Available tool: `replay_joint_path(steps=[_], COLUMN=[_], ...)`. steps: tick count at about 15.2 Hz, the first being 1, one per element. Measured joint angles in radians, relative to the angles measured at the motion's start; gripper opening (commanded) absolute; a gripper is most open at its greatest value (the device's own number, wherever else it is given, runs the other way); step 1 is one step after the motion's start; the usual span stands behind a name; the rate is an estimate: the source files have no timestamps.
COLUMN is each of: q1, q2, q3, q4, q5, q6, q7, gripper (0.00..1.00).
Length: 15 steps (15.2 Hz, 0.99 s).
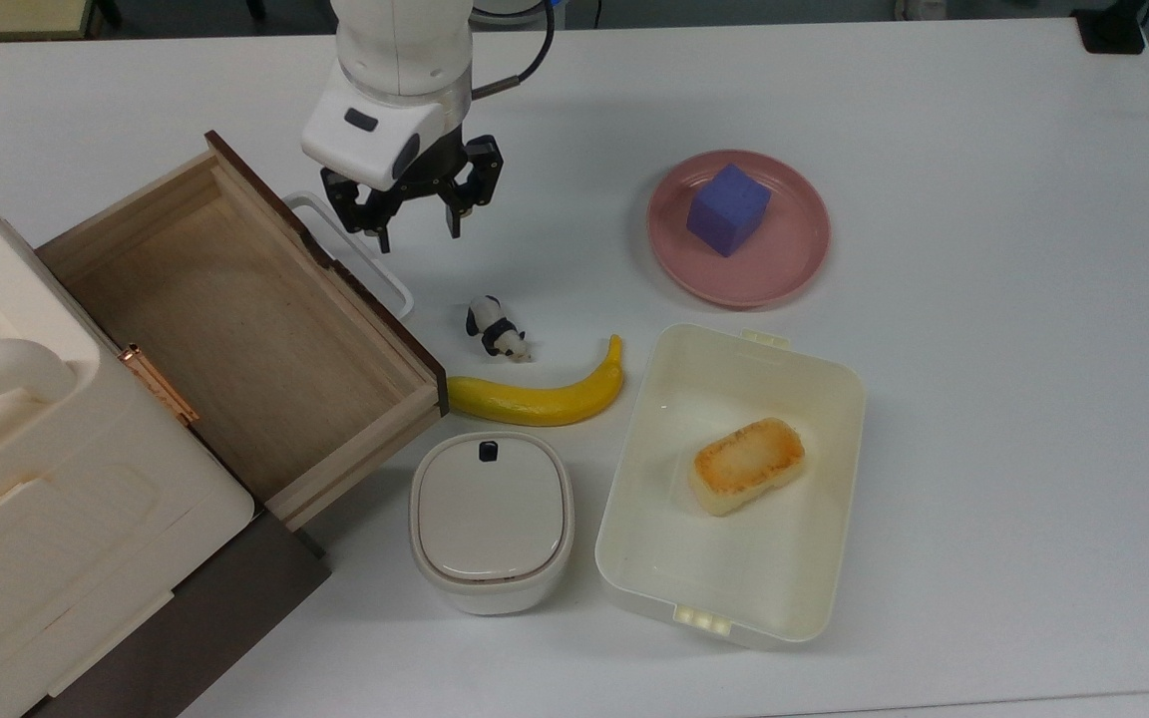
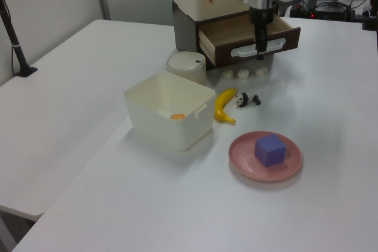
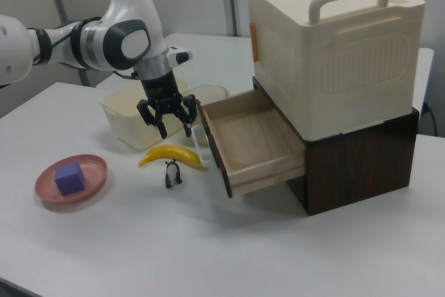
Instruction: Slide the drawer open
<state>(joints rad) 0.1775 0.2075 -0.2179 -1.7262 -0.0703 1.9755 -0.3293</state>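
Light wood is showing across the whole floor of the drawer (image 1: 235, 329) in the top view, where the box is standing pulled far out of the dark cabinet (image 1: 186, 618) at roughly 8 o'clock in the picture. Its dark front panel is lying diagonally, with the white loop handle (image 1: 355, 254) just outside it. The gripper (image 1: 415, 217) is hovering at about 11 o'clock, just beside the upper end of the handle; its fingers are standing spread apart and are pinching nothing. A banana (image 1: 535, 394) is touching or nearly touching the drawer's lower corner. A toy panda (image 1: 497, 327) is sitting just above the banana.

In the left view, the drawer (image 2: 251, 33) is projecting from the cabinet at 1 o'clock, and the gripper (image 2: 260, 51) is hanging in front of the handle (image 2: 258, 48). Whether it is touching the bar cannot be told here. Three small white objects (image 2: 243, 73) are lying on the table below the drawer front.

In the right view, the drawer (image 3: 254, 140) is extending toward 9 o'clock from under the cream box (image 3: 334, 53). The gripper (image 3: 174, 119) is holding its fingers apart, just beside the handle (image 3: 199, 145).

Judgement: the opening stroke is appearing complete or nearly so; only clearing the arm away is likely remaining.
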Motion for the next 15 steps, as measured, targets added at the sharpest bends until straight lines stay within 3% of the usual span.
replay_joint_path(steps=[5,10,13,15], q1=[0.000,-0.020,-0.133,-0.187], q2=[-0.018,-0.066,-0.089,-0.094], q3=[0.002,0.035,0.146,0.193], q4=[0.015,0.023,0.054,0.066], q5=[0.015,0.015,0.014,0.014], q6=[-0.042,-0.086,-0.182,-0.208], q7=[0.202,0.414,0.498,0.509], gripper=[1.00,1.00,1.00,1.00])
